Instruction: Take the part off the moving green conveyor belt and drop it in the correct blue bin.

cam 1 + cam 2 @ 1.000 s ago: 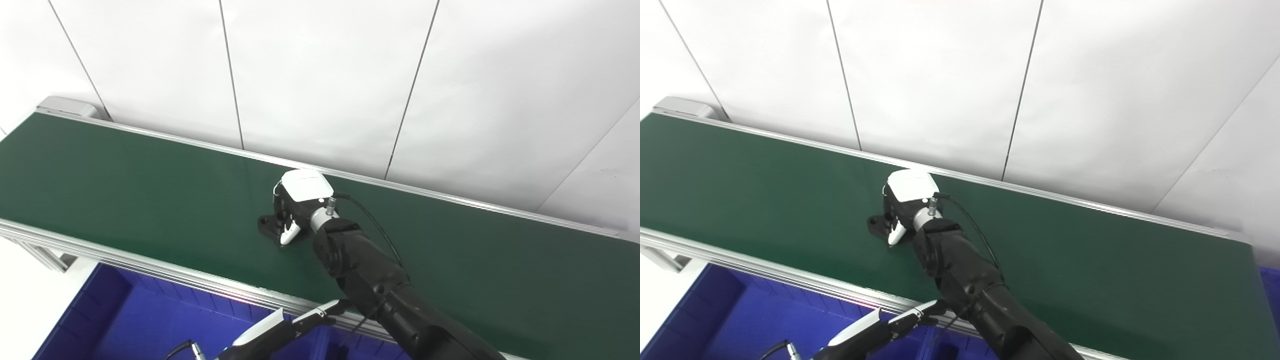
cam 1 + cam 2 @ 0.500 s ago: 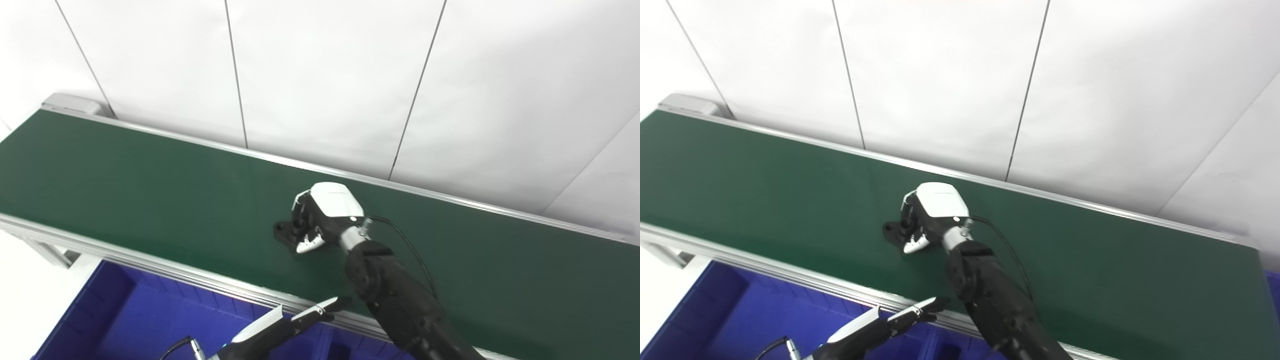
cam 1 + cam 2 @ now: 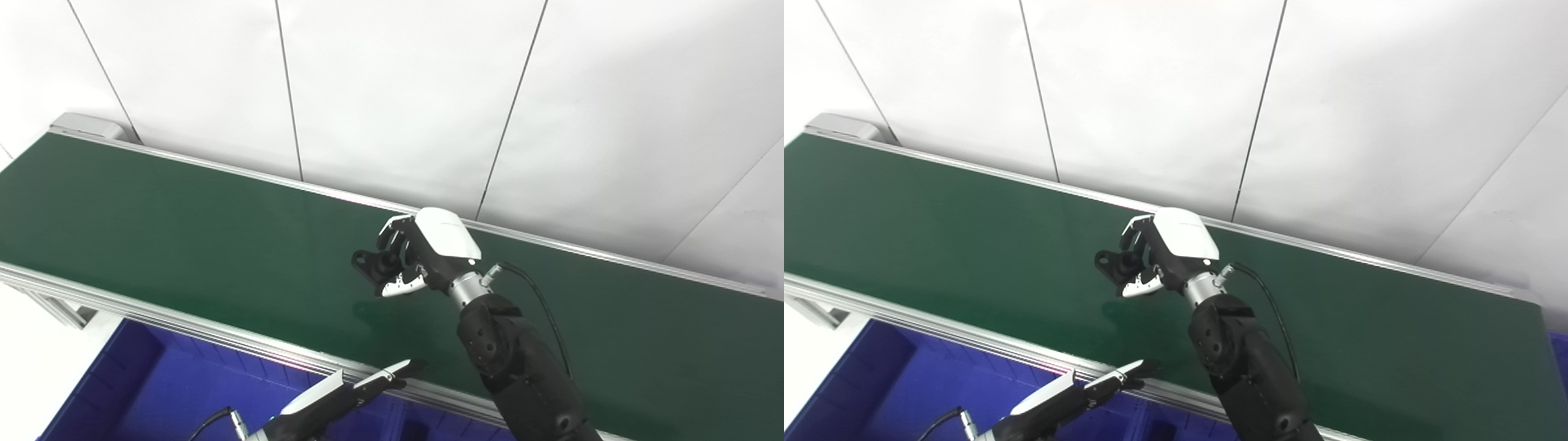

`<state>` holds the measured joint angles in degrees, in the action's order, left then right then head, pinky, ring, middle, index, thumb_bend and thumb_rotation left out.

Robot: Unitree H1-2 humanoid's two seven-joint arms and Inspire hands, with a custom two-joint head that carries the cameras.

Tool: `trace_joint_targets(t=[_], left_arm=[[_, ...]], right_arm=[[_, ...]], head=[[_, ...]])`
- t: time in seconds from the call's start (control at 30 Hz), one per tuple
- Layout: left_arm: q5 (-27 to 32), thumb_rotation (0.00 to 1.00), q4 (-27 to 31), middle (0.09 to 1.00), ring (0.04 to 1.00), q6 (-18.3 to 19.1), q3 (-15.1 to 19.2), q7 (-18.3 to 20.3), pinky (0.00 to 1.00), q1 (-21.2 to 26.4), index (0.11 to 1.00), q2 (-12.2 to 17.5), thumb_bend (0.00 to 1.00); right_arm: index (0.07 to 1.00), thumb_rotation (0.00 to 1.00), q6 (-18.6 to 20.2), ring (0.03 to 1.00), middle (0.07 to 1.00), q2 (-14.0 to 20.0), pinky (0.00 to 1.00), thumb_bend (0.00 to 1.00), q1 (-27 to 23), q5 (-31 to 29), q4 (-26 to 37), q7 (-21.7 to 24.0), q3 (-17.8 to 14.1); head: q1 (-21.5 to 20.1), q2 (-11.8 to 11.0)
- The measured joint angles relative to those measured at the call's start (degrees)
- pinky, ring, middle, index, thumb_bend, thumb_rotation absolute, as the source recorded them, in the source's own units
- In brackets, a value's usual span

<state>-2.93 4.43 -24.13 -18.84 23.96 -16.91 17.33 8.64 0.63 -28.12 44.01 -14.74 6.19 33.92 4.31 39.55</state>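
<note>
My right robot hand (image 3: 422,260) has its fingers clamped on the small black mounting-bracket part (image 3: 375,265), held clear above the dark green conveyor belt (image 3: 184,245) so it can't ride off; left robot hand (image 3: 343,392), fingers straight and empty, waits over the blue plastic bin (image 3: 141,386)

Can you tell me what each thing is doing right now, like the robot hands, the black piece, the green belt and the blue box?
Right robot hand: shut on the black part, raised above the belt.
Black part: held, off the belt.
Left robot hand: low at the belt's near edge, fingers straight, holding nothing.
Green conveyor belt: nothing lying on it.
Blue bin: open-topped; visible part empty.
</note>
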Motion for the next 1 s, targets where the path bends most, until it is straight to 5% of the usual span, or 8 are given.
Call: trace_joint_targets(t=[0.33, 0.43, 0.47, 0.6, 0.77, 1.0], left_arm=[[1.04, 0.40, -0.03, 1.000, 1.000, 0.00, -0.02, 1.11, 0.97, 0.75, 0.991, 0.26, 0.37], [1.32, 0.41, 0.05, 1.000, 1.000, 0.42, 0.15, 1.27, 0.97, 1.24, 0.994, 0.34, 0.36], [1.45, 0.41, 0.13, 1.000, 1.000, 0.88, 0.28, 1.39, 0.97, 1.48, 0.994, 0.44, 0.36], [3.56, 0.42, 1.53, 1.000, 0.996, 2.56, 1.28, 1.89, 0.97, 2.83, 0.997, 1.10, 0.36], [7.06, 0.41, 2.45, 1.000, 0.994, 4.88, 2.82, 3.59, 0.96, 6.95, 0.996, 3.31, 0.37], [9.27, 0.44, 2.64, 1.000, 0.985, 5.47, 3.22, 4.42, 0.94, 7.92, 0.989, 3.48, 0.38]], right_arm=[[0.539, 0.00, 1.24, 0.378, 0.484, 3.60, 0.38, 0.51, 4.72, 1.01, 7.64, 2.00, -2.08], [0.541, 0.00, 1.82, 0.372, 0.465, 4.47, 0.36, 0.51, 6.28, 1.78, 10.92, 3.54, -2.50], [0.543, 0.00, 2.39, 0.373, 0.463, 4.71, 0.36, 0.51, 6.79, 2.03, 12.50, 4.66, -2.84], [0.548, 0.00, 6.48, 0.373, 0.489, 5.04, 0.36, 0.51, 7.98, 2.31, 17.78, 7.96, -5.11], [0.539, 0.00, 9.13, 0.381, 0.492, 6.01, 0.35, 0.51, 8.96, 2.66, 23.35, 11.21, -6.93], [0.541, 0.00, 12.20, 0.367, 0.461, 9.22, 0.33, 0.51, 18.22, 4.95, 32.18, 14.49, -7.90]], head=[[-2.55, 1.58], [-5.80, 7.90], [-5.80, 7.91], [-14.66, 17.30], [-16.26, 18.63], [-16.70, 18.20]])
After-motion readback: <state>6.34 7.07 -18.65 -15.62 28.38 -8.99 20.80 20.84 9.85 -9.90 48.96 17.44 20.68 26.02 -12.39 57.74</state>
